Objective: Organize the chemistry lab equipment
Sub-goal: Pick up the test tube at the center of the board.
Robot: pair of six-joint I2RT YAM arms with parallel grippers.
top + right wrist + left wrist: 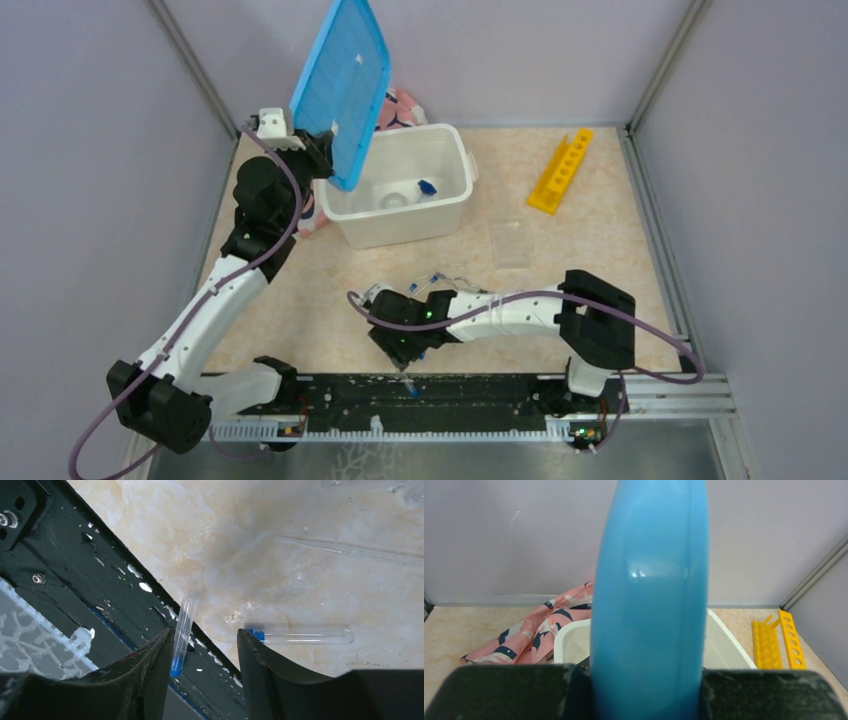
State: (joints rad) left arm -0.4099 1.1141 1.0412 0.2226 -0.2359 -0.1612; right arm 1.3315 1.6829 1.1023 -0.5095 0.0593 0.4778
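Observation:
My left gripper (325, 150) is shut on the blue lid (340, 85) and holds it upright above the white bin (455, 205). In the left wrist view the lid (649, 595) fills the space between my fingers. A blue-capped tube (427, 187) and a small whitish ball (393, 200) lie in the bin. My right gripper (205, 635) is open, low at the table's front edge. One blue-capped tube (182, 630) lies across the black rail next to my left finger; another (300, 635) lies on the table. The yellow rack (562, 170) lies at the back right. The tongs are on the table, just behind my right arm.
The pink patterned cloth (529, 630) lies behind and left of the bin. A clear plastic piece (512, 243) lies right of the bin. More tubes (440, 280) lie beside my right wrist. A long clear rod (345, 550) lies on the table. The black rail (480, 395) runs along the front.

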